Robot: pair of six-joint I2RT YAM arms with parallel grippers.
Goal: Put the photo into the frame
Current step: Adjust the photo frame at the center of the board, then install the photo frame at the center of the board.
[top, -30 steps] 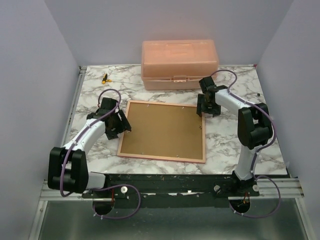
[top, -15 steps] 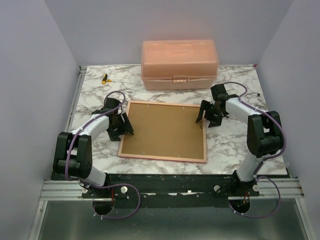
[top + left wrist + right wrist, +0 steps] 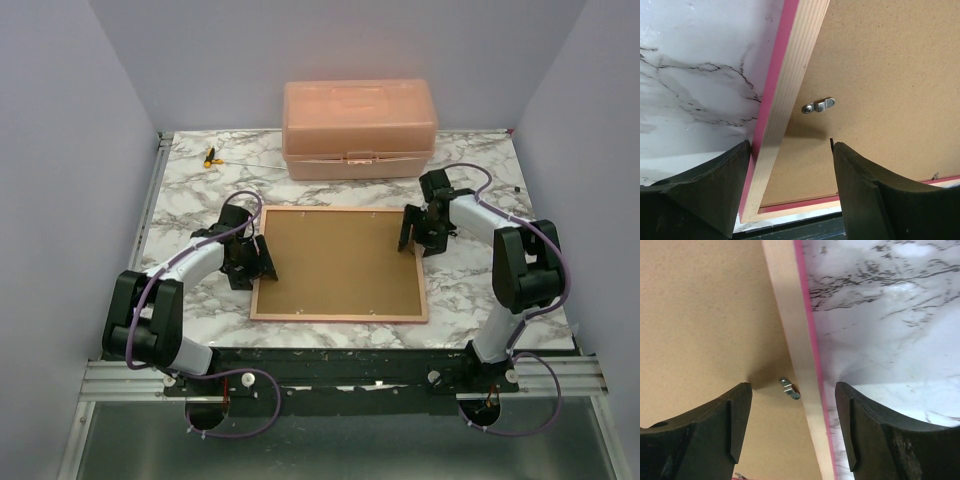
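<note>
The frame (image 3: 338, 316) lies face down on the marble table, its brown backing board (image 3: 335, 260) facing up. The photo is not in view. My left gripper (image 3: 256, 262) is open and straddles the frame's left border; in the left wrist view (image 3: 790, 146) one finger touches the pink outer edge (image 3: 771, 95), the other is over the board near a metal clip (image 3: 818, 105). My right gripper (image 3: 415, 232) is open and straddles the right border (image 3: 790, 315), with a metal clip (image 3: 789, 388) between the fingers.
A salmon-pink lidded box (image 3: 358, 128) stands at the back of the table behind the frame. A small yellow and black object (image 3: 210, 156) lies at the back left. Grey walls close in both sides.
The frame has slid to the right and turned square to the table edge. My left gripper moved right with it; my right gripper shifted down onto the right border.
</note>
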